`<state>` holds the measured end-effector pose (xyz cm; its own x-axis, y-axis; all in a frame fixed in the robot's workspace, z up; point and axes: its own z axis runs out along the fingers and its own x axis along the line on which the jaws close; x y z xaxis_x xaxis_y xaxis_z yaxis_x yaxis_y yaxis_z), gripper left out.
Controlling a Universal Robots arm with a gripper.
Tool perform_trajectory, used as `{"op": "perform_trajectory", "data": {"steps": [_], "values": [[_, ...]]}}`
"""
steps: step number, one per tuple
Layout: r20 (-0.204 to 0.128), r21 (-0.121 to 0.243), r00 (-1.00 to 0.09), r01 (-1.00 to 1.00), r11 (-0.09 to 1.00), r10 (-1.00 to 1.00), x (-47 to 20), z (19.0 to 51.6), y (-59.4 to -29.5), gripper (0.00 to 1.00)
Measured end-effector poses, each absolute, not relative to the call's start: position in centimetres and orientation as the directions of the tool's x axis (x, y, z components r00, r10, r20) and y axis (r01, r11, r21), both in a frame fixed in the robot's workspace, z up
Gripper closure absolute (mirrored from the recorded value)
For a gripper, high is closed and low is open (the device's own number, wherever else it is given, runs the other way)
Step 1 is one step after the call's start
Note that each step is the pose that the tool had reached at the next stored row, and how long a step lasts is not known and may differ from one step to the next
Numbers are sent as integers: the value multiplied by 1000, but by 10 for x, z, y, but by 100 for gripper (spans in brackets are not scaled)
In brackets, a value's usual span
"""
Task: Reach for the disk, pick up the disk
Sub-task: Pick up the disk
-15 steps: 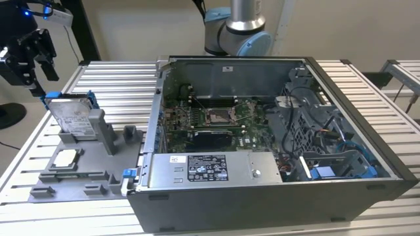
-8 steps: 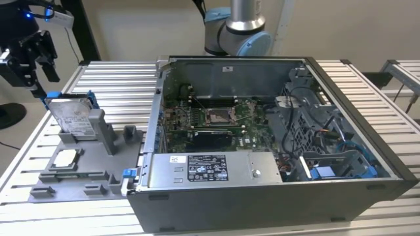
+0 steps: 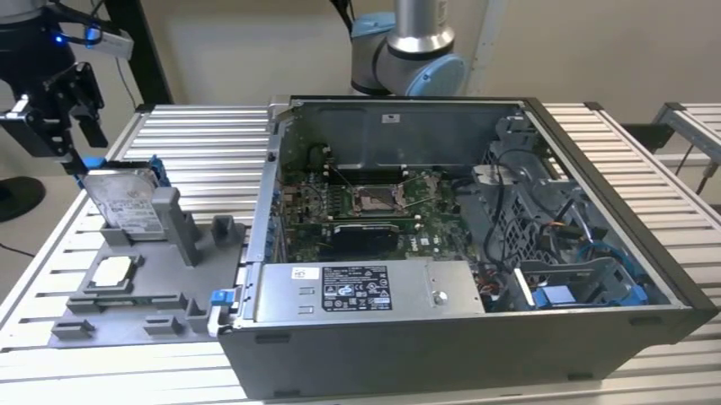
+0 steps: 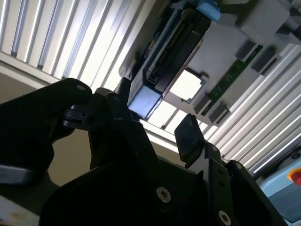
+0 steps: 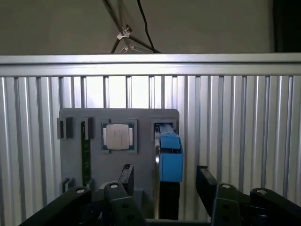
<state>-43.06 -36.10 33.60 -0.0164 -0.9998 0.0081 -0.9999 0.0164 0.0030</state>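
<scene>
The disk [image 3: 121,202] stands on edge in a slot of the grey fixture [image 3: 152,291], silver with a white label and blue rails along its edges. My gripper [image 3: 70,145] hangs open just above and to the exterior view's left of its top end. In the first wrist view the disk's blue rail end [image 5: 170,159] sits between my two black fingers [image 5: 126,177], which do not touch it. In the second wrist view the disk [image 4: 170,51] lies just past my gripper [image 4: 153,117], with its blue end near the fingertips.
A small square silver chip [image 3: 113,272] and a green memory stick [image 5: 86,146] rest in the same fixture. An open computer case [image 3: 451,253] stands close on the exterior view's right. Everything sits on a slatted metal table [image 3: 203,135], with the arm's base [image 3: 406,51] behind.
</scene>
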Motion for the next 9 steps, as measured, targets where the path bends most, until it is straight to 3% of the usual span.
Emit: {"op": "perform_trajectory", "data": {"steps": [9], "values": [[8,3,-3,-1000,3,-1000,-431,320,-360,0]]}}
